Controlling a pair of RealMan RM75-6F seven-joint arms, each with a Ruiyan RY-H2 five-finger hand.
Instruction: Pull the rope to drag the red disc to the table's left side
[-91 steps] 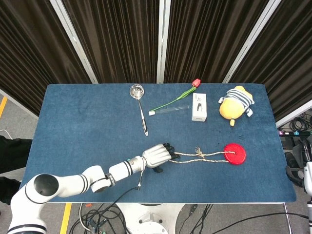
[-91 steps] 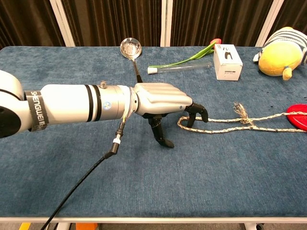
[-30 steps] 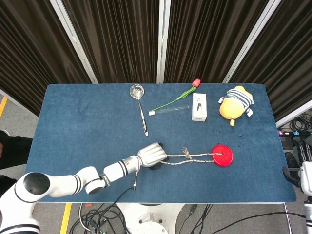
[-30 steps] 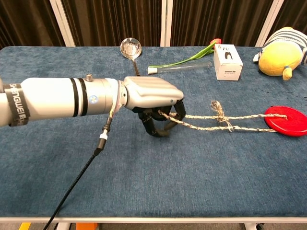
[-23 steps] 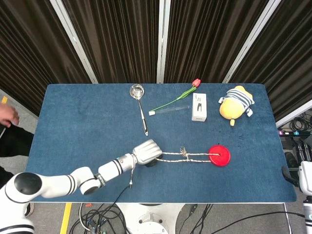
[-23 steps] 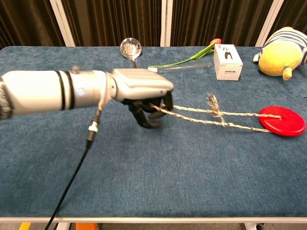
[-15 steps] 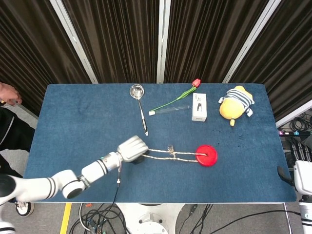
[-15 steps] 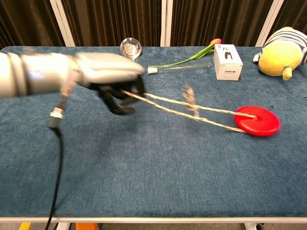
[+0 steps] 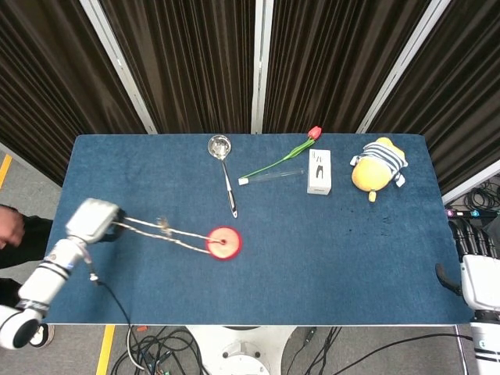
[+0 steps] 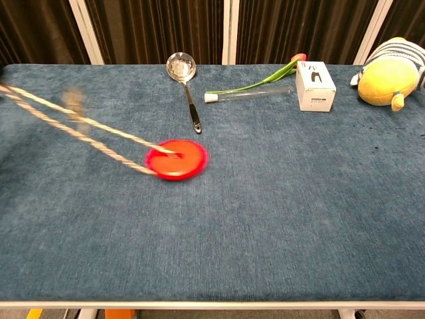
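The red disc (image 9: 223, 243) (image 10: 176, 159) lies a little left of the table's middle, blurred by motion. A doubled light rope (image 9: 160, 230) (image 10: 80, 129) with a knot runs taut from it to the left. My left hand (image 9: 93, 219) grips the rope's end at the table's left edge in the head view; the chest view does not show it. My right hand (image 9: 469, 242) hangs off the table's right side, its dark fingers, white palm and wrist showing.
A metal ladle (image 9: 225, 176) (image 10: 186, 83) lies just behind the disc. A tulip (image 9: 283, 155) over a clear tube, a white box (image 9: 318, 173) and a yellow plush toy (image 9: 376, 167) sit along the back right.
My left hand has swept fast to the left edge with the rope, dragging the red disc from right of centre to left of centre.
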